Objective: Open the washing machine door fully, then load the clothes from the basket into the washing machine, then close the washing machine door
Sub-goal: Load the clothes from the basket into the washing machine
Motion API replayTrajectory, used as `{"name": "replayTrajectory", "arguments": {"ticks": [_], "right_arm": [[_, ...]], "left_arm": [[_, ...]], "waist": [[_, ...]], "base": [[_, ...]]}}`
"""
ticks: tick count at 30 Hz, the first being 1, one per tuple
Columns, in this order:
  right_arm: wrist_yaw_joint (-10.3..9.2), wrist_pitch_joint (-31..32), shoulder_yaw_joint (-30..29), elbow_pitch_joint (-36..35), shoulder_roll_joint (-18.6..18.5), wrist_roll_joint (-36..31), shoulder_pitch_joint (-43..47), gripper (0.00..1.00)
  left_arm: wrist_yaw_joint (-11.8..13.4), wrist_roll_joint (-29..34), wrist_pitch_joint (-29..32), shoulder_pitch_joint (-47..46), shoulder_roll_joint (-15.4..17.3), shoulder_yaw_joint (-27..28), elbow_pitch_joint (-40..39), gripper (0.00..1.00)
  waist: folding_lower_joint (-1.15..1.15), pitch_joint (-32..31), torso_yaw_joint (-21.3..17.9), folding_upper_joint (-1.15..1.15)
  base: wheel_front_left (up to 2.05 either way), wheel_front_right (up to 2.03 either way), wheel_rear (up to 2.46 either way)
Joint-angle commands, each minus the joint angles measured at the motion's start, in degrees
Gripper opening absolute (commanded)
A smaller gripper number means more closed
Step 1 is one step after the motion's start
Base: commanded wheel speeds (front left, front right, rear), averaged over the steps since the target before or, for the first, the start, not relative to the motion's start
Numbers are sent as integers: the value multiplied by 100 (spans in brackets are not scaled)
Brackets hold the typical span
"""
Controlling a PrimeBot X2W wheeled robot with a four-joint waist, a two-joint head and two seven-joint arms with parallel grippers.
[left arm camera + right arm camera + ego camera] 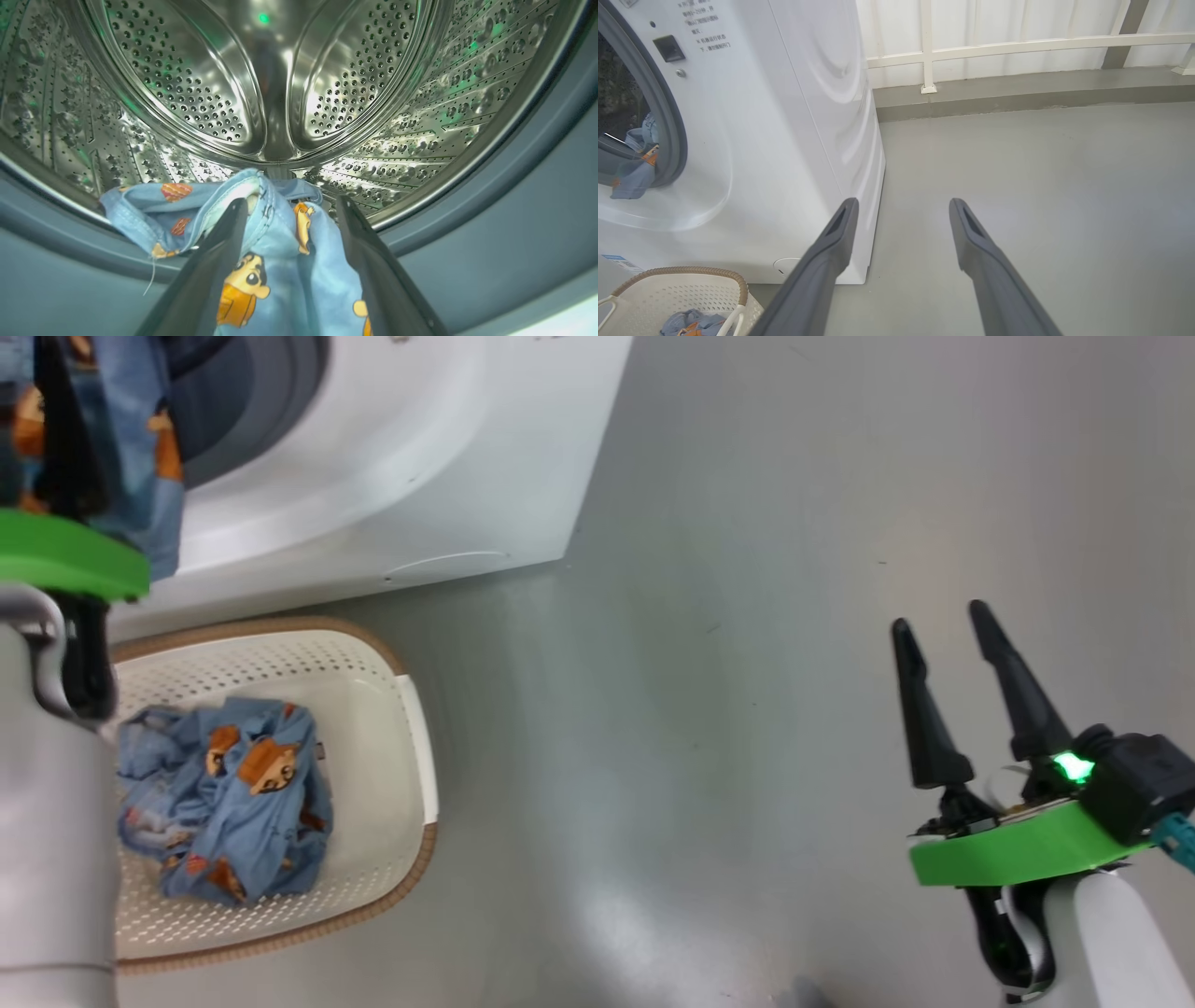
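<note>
Clothes (224, 793) lie bunched in the basket (373, 728), just before the washing machine (420, 457). One blue piece (299, 270) hangs lengthwise over the gasket (70, 261), its top end in the drum (187, 70), between the left gripper's (292, 200) spread fingers. Farther right, the right gripper (940, 614) hovers open above floor (700, 756).

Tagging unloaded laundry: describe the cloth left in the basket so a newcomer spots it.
Find the white washing machine; a cream perforated basket stands before it. Crumpled inside lies the light blue cloth with orange-brown cartoon figures; its lookalike hangs from the drum mouth.
</note>
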Motion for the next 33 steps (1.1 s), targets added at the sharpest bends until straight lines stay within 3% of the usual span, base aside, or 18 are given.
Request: {"name": "replayTrajectory", "arguments": {"ticks": [1, 12, 33], "right_arm": [[8, -27, 58, -159, -50, -42, 89, 100], [8, -27, -124, -185, -168, -60, 275, 100], [8, -27, -73, -131, -280, -16, 489, 100]], "left_arm": [[-18, 38, -29, 193, 196, 163, -218, 100], [-18, 192, -29, 1130, -98, 417, -951, 100], [-18, 355, -29, 3644, -380, 1016, -2834, 100]], "waist": [[0, -20, 79, 0], [0, -114, 346, 0], [0, -362, 369, 0]], "base": [[0, 0, 0], [0, 0, 0], [0, 0, 0]]}}
